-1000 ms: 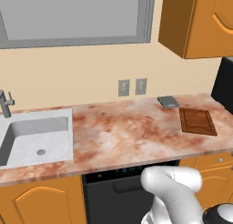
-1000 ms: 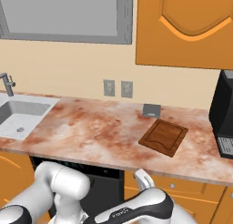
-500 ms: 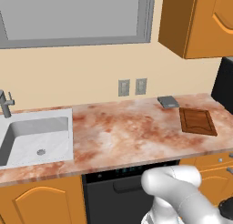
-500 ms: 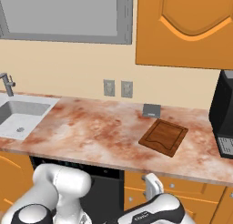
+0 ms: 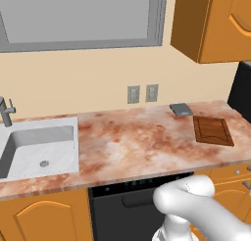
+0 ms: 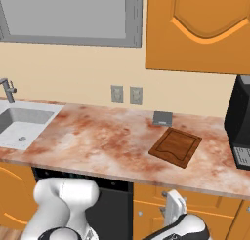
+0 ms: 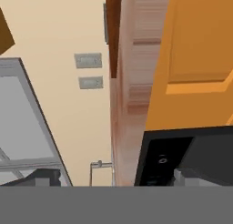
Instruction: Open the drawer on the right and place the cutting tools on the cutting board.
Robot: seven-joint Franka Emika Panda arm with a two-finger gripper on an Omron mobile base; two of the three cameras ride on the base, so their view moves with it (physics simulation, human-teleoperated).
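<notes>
The claw (image 6: 174, 205) hung with fingers apart below the surface (image 6: 107, 141) edge — the drawer (image 6: 205, 201) front lay just beside it.

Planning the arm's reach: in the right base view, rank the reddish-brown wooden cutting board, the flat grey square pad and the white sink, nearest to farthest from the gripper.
From the gripper, low before the counter:
1. reddish-brown wooden cutting board, straight beyond it.
2. flat grey square pad, behind the board, by the wall.
3. white sink, far left.
</notes>
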